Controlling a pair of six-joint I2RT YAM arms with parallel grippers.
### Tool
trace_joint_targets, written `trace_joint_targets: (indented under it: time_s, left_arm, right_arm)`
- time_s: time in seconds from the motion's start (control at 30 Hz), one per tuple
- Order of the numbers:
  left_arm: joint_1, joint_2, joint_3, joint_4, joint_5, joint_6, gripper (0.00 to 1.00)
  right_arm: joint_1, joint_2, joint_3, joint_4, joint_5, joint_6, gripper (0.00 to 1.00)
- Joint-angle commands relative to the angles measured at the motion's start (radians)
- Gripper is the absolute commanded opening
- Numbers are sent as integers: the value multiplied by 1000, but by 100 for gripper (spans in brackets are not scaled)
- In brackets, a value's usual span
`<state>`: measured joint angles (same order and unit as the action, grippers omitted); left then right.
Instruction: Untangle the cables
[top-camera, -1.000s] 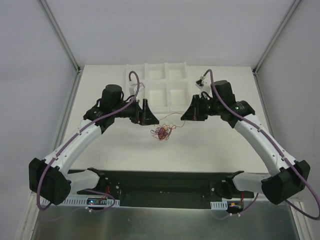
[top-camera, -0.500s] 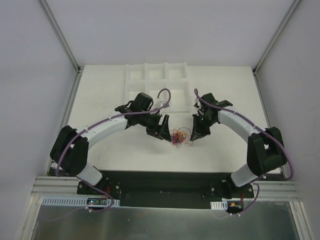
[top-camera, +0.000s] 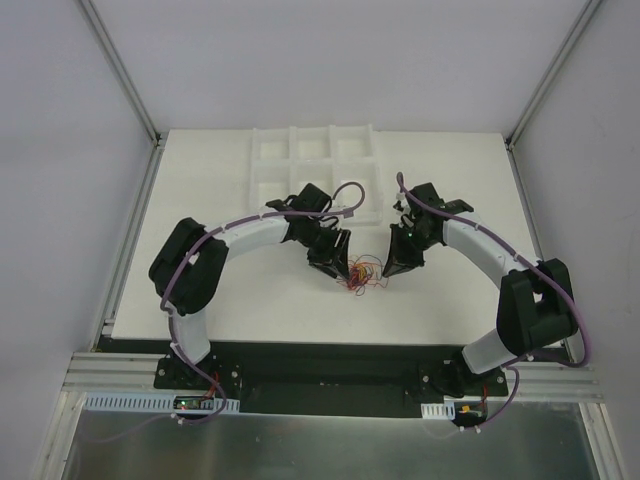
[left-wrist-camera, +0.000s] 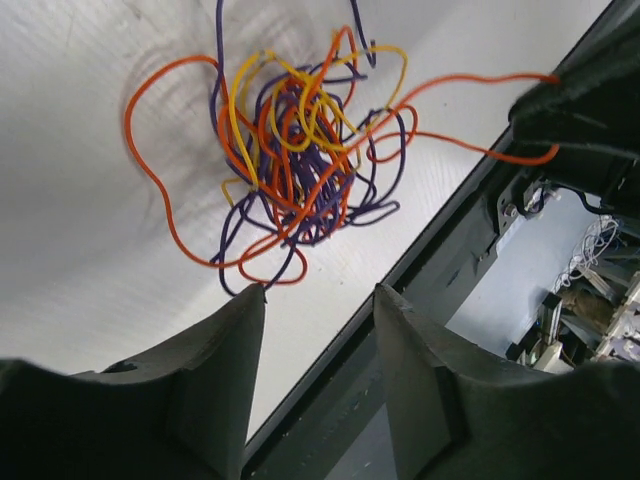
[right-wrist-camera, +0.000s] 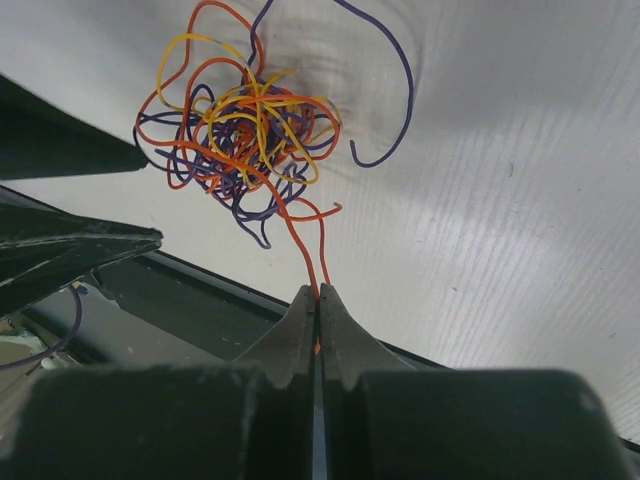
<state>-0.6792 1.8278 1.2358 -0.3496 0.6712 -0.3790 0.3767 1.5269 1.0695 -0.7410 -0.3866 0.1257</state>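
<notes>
The cables (top-camera: 360, 275) are a small knot of thin red-orange, purple and yellow wires lying on the white table between the two grippers. In the left wrist view the cables (left-wrist-camera: 300, 150) lie just beyond my left gripper (left-wrist-camera: 320, 292). It is open with nothing between its jaws, and one fingertip (left-wrist-camera: 255, 295) touches the lowest loop. My right gripper (right-wrist-camera: 318, 292) is shut on a red-orange wire (right-wrist-camera: 300, 240) that leads up into the tangle (right-wrist-camera: 245, 130). From above, the left gripper (top-camera: 340, 268) and right gripper (top-camera: 388, 270) flank the knot closely.
A white compartment tray (top-camera: 310, 160) sits at the back of the table. The table's front edge and a black rail (top-camera: 330, 365) run just below the tangle. The left gripper's fingers (right-wrist-camera: 90, 240) show at the left of the right wrist view.
Both arms have swung in and toward the near edge. The tangle has come along with the right gripper. The left jaws have narrowed and now stand right at the knot.
</notes>
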Motion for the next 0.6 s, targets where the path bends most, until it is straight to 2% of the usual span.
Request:
trace_joint_targets:
  time_s: [0.0,0.07,0.17,0.23,0.33,0.4,0.47,0.57]
  left_arm:
    - [-3,71,92,-17,7,-12,50]
    - [-13,112,120,-19,4,-20,58]
    - [-14,171,165,-19,2,-29,57]
    - [-14,205,191,-28,-16,-28,43]
    - [-13,205,208,-64,-67,-15,16]
    - [-8,159,179,-78,-114,-2,0]
    - [-2,90,137,-97,-175,17,0]
    - [13,-72,61,-132,-325,49,0]
  right_arm:
    - [-4,-34,0,5,-41,-9,1]
    - [-5,-27,0,5,-47,-11,1]
    - [-5,-16,1,8,-60,-11,1]
    - [-9,-11,9,2,-63,-17,1]
    - [-21,-19,24,-27,-32,-37,0]
    - [-33,-40,33,-52,49,-44,1]
    - [-38,-74,47,-86,153,-47,1]
    - [-44,-138,75,-161,441,-23,1]
